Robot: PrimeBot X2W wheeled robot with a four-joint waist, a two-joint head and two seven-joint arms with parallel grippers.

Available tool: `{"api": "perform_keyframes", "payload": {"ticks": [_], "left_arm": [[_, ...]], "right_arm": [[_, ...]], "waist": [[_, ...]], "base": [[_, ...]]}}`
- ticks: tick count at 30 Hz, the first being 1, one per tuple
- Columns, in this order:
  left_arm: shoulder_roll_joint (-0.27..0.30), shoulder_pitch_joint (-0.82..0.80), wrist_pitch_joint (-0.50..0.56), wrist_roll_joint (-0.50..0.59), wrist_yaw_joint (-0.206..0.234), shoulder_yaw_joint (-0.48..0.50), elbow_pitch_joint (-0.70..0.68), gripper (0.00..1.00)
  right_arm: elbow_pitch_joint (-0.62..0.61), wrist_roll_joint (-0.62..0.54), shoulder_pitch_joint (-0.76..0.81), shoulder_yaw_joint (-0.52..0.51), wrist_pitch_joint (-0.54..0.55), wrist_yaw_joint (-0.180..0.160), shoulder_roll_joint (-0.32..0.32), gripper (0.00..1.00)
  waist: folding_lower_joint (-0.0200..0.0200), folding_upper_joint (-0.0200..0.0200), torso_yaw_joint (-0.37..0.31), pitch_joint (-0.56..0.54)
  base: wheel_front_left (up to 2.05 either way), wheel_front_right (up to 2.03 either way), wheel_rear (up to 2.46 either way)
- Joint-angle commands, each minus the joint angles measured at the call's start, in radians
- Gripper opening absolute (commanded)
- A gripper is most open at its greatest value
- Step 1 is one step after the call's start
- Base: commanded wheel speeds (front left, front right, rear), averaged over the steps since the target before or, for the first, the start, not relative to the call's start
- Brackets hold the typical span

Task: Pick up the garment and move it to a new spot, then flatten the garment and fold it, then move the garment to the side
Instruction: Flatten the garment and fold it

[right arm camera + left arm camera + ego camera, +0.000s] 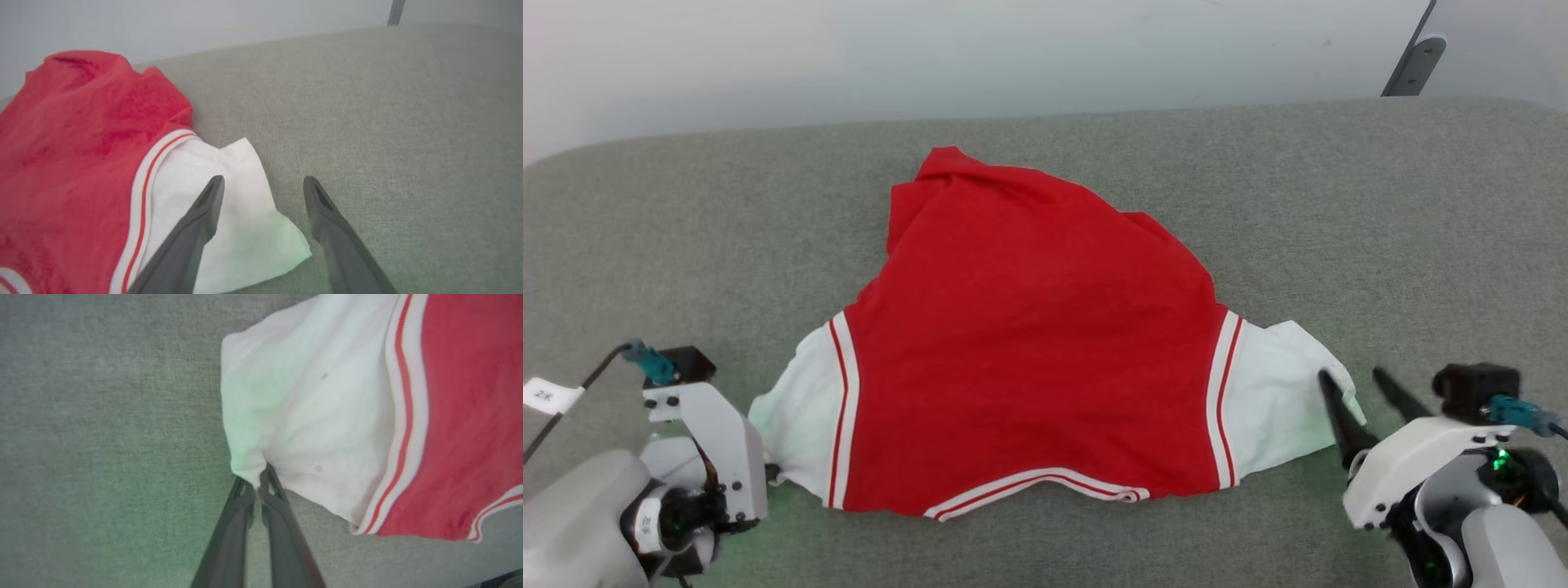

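Note:
The garment (1029, 351), a red T-shirt with white sleeves and striped trim, lies spread on the grey padded surface (1380, 229), neckline toward me. At the lower left, my left gripper (258, 482) is shut on the edge of the white sleeve (302, 412), pinching a small fold of cloth. My right gripper (1352, 377) stands open at the lower right. In the right wrist view its fingers (212, 196) straddle the outer corner of the other white sleeve (245, 204), one finger over the cloth, the other over bare surface.
The grey padded surface (388, 122) stretches wide on both sides of the shirt and ends at a pale wall behind. A dark metal bracket (1414, 65) rises past the far right edge.

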Motion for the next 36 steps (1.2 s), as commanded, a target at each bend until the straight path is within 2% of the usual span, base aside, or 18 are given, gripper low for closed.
{"api": "perform_keyframes", "payload": {"ticks": [1, 5, 13, 22, 23, 24, 29, 36], "left_arm": [[-0.013, 0.040, 0.007, -0.004, 0.006, -0.016, -0.003, 0.00], [-0.008, 0.044, -0.002, 0.002, 0.020, -0.015, -0.040, 0.00], [-0.006, 0.042, -0.007, 0.009, 0.036, -0.014, -0.099, 0.00], [-0.007, 0.038, -0.010, 0.014, 0.047, -0.012, -0.130, 0.00], [-0.009, 0.035, -0.011, 0.015, 0.047, -0.012, -0.131, 0.00], [-0.010, 0.033, -0.010, 0.016, 0.048, -0.012, -0.131, 0.00], [-0.008, -0.010, -0.002, 0.034, 0.043, -0.008, -0.130, 0.00], [0.014, -0.138, 0.045, 0.083, 0.039, 0.004, -0.172, 0.00]], "right_arm": [[0.000, 0.004, 0.009, 0.003, 0.010, -0.001, -0.003, 1.00], [0.000, 0.021, 0.028, 0.011, 0.114, -0.001, -0.016, 1.00], [0.014, 0.002, 0.031, -0.048, 0.252, -0.001, -0.017, 1.00], [0.126, 0.002, -0.034, -0.058, 0.375, -0.001, -0.012, 1.00], [0.147, -0.008, -0.044, -0.049, 0.390, -0.002, -0.018, 0.94], [0.167, -0.008, -0.056, -0.048, 0.401, -0.002, -0.017, 0.00], [0.222, 0.016, -0.117, -0.032, 0.468, -0.001, -0.025, 0.00], [0.144, 0.086, -0.236, -0.004, 0.532, -0.001, -0.088, 0.00]], "waist": [[0.0000, 0.0000, 0.001, 0.000], [0.0000, 0.0000, 0.011, 0.002], [0.0000, 0.0000, 0.033, 0.012], [0.0000, 0.0000, 0.047, 0.023], [0.0000, 0.0000, 0.050, 0.024], [0.0000, 0.0000, 0.051, 0.026], [0.0000, 0.0000, 0.060, 0.027], [0.0000, 0.0000, 0.073, -0.013]], "base": [[0.00, 0.00, 0.00], [0.00, 0.00, 0.00], [0.00, 0.00, 0.00], [0.00, 0.00, 0.00], [0.00, 0.00, 0.00], [0.00, 0.00, 0.00], [0.00, 0.00, 0.00], [0.00, 0.00, 0.00]]}}
